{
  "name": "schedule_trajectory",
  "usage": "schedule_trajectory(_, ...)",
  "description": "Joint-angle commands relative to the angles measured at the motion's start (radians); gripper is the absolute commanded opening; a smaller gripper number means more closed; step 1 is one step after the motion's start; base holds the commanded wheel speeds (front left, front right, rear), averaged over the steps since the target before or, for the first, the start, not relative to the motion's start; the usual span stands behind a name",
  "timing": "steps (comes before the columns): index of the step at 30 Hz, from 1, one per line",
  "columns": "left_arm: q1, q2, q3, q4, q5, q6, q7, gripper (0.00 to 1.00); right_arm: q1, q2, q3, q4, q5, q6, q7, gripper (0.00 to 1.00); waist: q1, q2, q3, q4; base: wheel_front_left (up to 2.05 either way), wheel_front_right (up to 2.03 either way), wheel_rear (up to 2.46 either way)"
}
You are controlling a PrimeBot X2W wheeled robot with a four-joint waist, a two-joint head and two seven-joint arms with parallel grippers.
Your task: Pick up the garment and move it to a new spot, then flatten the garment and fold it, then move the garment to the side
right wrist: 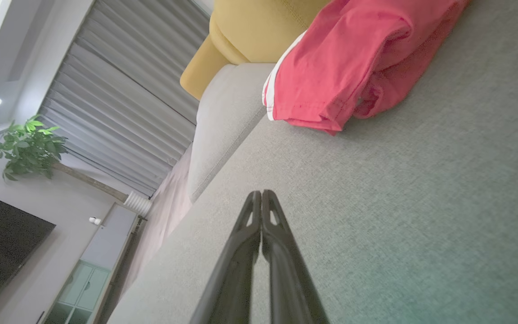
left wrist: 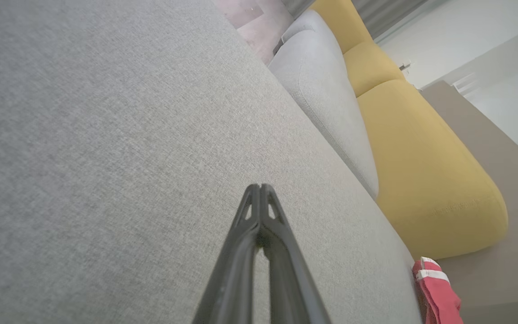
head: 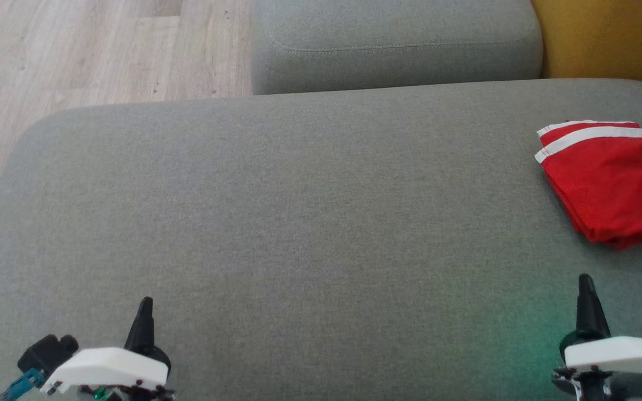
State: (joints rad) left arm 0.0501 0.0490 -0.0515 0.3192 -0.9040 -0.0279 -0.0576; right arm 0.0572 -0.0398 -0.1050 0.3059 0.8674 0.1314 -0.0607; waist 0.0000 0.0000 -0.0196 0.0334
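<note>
The left end effector (head: 145, 305) and right end effector (head: 585, 280) are hovering near, fingers pressed together, empty. The garment (head: 611, 178) is lying folded at the right edge of the seat cushion (head: 298, 223); the side-placing step is seemingly finishing, calling for no further grasp.

Place: a home living room.
Seating: a wide grey sofa (head: 298, 223), with a yellow sofa section (left wrist: 421, 180) touching its far side.
Floor: pale wood planks (head: 76, 55) beside the sofa.
Beyond the sofa: television (right wrist: 2, 238), potted plant (right wrist: 29, 148), grey curtains (right wrist: 124, 103), cabinet (right wrist: 92, 270).
</note>
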Motion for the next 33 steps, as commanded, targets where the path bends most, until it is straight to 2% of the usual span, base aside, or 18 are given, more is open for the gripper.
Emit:
schedule_trajectory(1, -0.058, 0.002, 0.03, -0.038, -0.032, -0.012, 0.006, 0.0, -0.06, -0.006, 0.007, -0.037, 0.035, 0.0, 0.009, 0.0, 0.0, 0.0, 0.001, -0.001, 0.0, 0.0, 0.0)
schedule_trajectory(33, -0.114, 0.002, 0.106, -0.058, -0.406, -0.062, 0.098, 0.0, -0.119, -0.008, -0.002, -0.051, 0.428, -0.001, 0.101, 0.0, 0.0, 0.0, 0.013, -0.019, 0.0, 0.0, 0.0)
